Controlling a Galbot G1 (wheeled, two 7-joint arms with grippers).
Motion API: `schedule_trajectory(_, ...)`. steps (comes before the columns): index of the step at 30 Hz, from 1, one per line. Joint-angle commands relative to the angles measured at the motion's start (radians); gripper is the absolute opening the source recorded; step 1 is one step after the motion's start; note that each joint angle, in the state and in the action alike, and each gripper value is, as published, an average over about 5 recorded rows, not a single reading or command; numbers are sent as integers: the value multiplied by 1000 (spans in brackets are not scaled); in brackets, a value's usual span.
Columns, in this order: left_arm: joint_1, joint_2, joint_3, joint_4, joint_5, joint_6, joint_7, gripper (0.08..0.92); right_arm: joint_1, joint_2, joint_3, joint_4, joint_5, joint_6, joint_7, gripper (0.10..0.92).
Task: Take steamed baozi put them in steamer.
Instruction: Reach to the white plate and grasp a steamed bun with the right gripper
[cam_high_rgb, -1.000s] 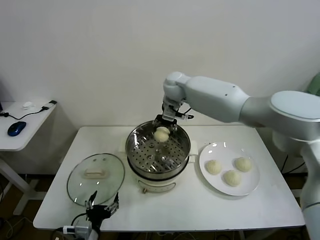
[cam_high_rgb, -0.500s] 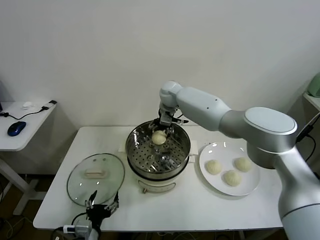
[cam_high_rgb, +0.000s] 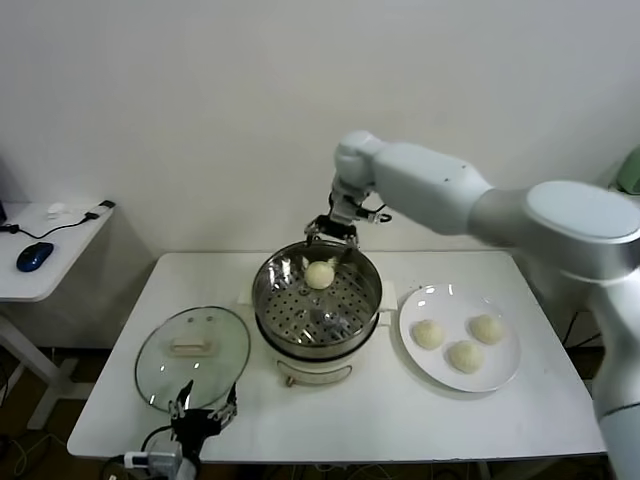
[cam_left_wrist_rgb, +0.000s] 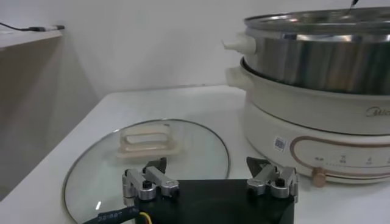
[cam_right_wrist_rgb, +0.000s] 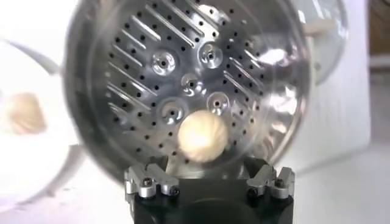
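Note:
The steamer (cam_high_rgb: 272, 303) stands mid-table, shiny steel on a cream base. One steamed baozi (cam_high_rgb: 319, 274) lies on its perforated tray, at the far side. My right gripper (cam_high_rgb: 331, 238) hangs open just above the far rim, clear of that bun. The right wrist view looks down past the right gripper (cam_right_wrist_rgb: 209, 170) onto the baozi (cam_right_wrist_rgb: 203, 136) and the tray (cam_right_wrist_rgb: 183, 61). Three more baozi (cam_high_rgb: 428, 333) (cam_high_rgb: 487, 328) (cam_high_rgb: 465, 355) rest on the white plate (cam_high_rgb: 500, 377). My left gripper (cam_high_rgb: 205, 415) is parked open at the table's front edge.
The glass lid (cam_high_rgb: 192, 345) with its white handle lies flat left of the steamer, right ahead of the left gripper (cam_left_wrist_rgb: 210, 165). A side table with a blue mouse (cam_high_rgb: 33, 256) stands far left. The wall is close behind the steamer.
The right gripper has opened and let go of the baozi, which now lies on the tray. The gripper has lifted slightly toward the far rim. The left arm has not moved.

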Motion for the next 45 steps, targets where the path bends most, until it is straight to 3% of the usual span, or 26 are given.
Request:
schedule_trajectory(1, 0, 2, 0, -6, 0, -1, 0, 823, 249, -308, -307, 246, 462, -434, -11, 823)
schedule_trajectory(8, -3, 4, -4, -5, -2, -3, -1, 823, 228, -490, -484, 474, 426, -653, 103, 823)
schedule_trajectory(12, 0, 1, -10, -5, -5, -6, -2, 823, 90, -524, -437, 519, 397, -726, 172, 823)
schedule_trajectory(22, 4, -4, -19, 2, -4, -6, -4, 823, -282, -436, -143, 266, 269, -771, 235, 823)
schedule_trajectory(36, 5, 0, -24, 11, -9, -9, -6, 823, -416, -314, -7, 84, 238, -776, 263, 820)
schedule_trajectory(45, 7, 1, -24, 7, -9, -8, -8, 823, -396, -307, -12, 90, 241, -778, 242, 684)
